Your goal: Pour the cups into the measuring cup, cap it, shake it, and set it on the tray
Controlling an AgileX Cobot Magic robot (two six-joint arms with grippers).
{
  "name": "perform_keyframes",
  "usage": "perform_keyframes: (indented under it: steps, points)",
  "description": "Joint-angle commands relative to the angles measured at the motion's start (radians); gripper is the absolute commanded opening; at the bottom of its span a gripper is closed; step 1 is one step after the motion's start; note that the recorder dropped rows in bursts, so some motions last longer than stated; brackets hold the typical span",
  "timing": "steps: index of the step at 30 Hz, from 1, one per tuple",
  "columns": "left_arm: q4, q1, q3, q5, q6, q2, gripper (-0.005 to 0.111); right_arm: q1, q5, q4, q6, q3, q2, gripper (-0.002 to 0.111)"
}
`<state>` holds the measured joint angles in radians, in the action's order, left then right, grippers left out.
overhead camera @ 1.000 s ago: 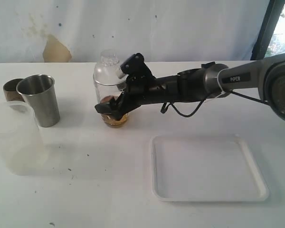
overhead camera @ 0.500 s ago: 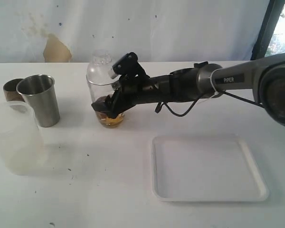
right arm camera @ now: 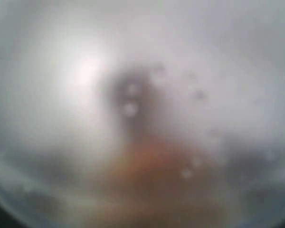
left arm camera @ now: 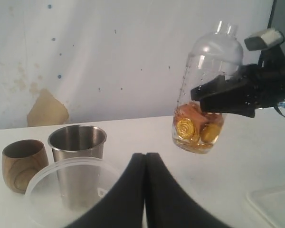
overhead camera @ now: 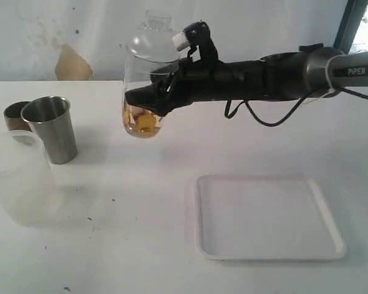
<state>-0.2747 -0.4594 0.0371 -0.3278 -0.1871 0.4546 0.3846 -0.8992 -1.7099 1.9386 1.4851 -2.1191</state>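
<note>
Two of the three views tell us nearly everything. The right wrist view is a grey-white blur with an orange smear low in it, and we can make out nothing sharp there.

The right gripper [overhead camera: 148, 101] is clamped across the clear straight-sided plastic measuring cup [overhead camera: 138, 70]. Its black fingers [left arm camera: 218, 92] cover part of the wall. The measuring cup hangs tilted above the table, well apart from the flat white rectangular plastic tray [overhead camera: 267, 214], with a clear domed lid [overhead camera: 153, 27] on top. Gold round pieces and orange-brown lumps [left arm camera: 194, 130] sit at its bottom; we cannot tell what they are.

The left gripper [left arm camera: 145, 161] shows only in its own wrist view, its fingers pressed together with nothing between them. Just past it stands the large frosted translucent plastic cup [overhead camera: 18, 177]. The exterior view cuts this cup off at the picture's left edge, and in the left wrist view the fingers hide part of its rim.

The tapered shiny steel tumbler [overhead camera: 49, 128] stands upright and hides part of the small round brown wooden cup [overhead camera: 12, 115] just beside it.

The white table [overhead camera: 141, 245] carries a few small dark specks. Behind it we see a white stained wall with a tan patch [overhead camera: 72, 64]. A dark frame [overhead camera: 349, 27] with daylight beside it is cut off at the upper right corner.
</note>
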Motion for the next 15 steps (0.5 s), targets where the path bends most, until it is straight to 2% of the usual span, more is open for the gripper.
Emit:
perform_keyframes:
  steps: [1, 2, 3, 4, 5, 6, 7, 8, 9, 10, 11, 12, 14, 15]
  points:
    - [-0.008, 0.001, -0.016, -0.04, 0.008, -0.006, 0.0, 0.075, 0.382, 0.165, -0.062, -0.042, 0.088, 0.0]
    - [-0.008, 0.001, -0.016, -0.045, 0.008, -0.006, 0.0, 0.072, 0.442, 0.108, -0.064, -0.044, 0.099, 0.0]
    - [-0.008, 0.001, -0.016, -0.051, 0.008, -0.006, 0.0, 0.04, 0.297, -0.034, -0.027, -0.044, 0.105, 0.0]
    - [-0.008, 0.001, -0.016, -0.054, 0.008, -0.006, 0.0, 0.029, 0.082, -0.034, -0.027, -0.044, 0.103, 0.0]
    - [-0.008, 0.001, -0.016, -0.062, 0.008, -0.006, 0.0, 0.029, -0.059, -0.034, -0.004, -0.041, 0.103, 0.0]
    - [-0.009, 0.001, -0.016, -0.072, 0.008, -0.006, 0.0, 0.051, 0.005, -0.034, -0.01, -0.044, 0.124, 0.0]
    - [-0.009, 0.001, -0.016, -0.077, 0.01, -0.006, 0.0, 0.072, 0.339, -0.015, -0.044, -0.055, 0.152, 0.0]
    - [-0.009, 0.001, -0.016, -0.077, 0.015, -0.006, 0.0, 0.076, 0.494, -0.023, -0.062, -0.063, 0.158, 0.0]
    - [-0.009, 0.001, -0.016, -0.07, 0.015, -0.006, 0.0, 0.073, 0.478, -0.021, -0.08, -0.074, 0.163, 0.0]
    - [-0.009, 0.001, -0.016, -0.065, 0.015, -0.006, 0.0, 0.073, 0.293, -0.006, -0.086, -0.089, 0.166, 0.0]
    - [-0.009, 0.001, -0.016, -0.066, 0.004, -0.006, 0.0, 0.088, 0.087, 0.013, -0.012, -0.109, 0.168, 0.0]
    - [-0.011, 0.001, -0.016, -0.08, 0.005, -0.006, 0.0, 0.141, 0.276, -0.002, 0.023, -0.124, 0.176, 0.0]
    - [-0.016, 0.001, -0.016, -0.102, 0.014, -0.006, 0.0, 0.173, 0.731, -0.034, 0.069, -0.117, 0.173, 0.0]
    - [-0.016, 0.001, -0.016, -0.106, 0.019, -0.006, 0.0, 0.173, 0.717, -0.034, 0.05, -0.112, 0.168, 0.0]
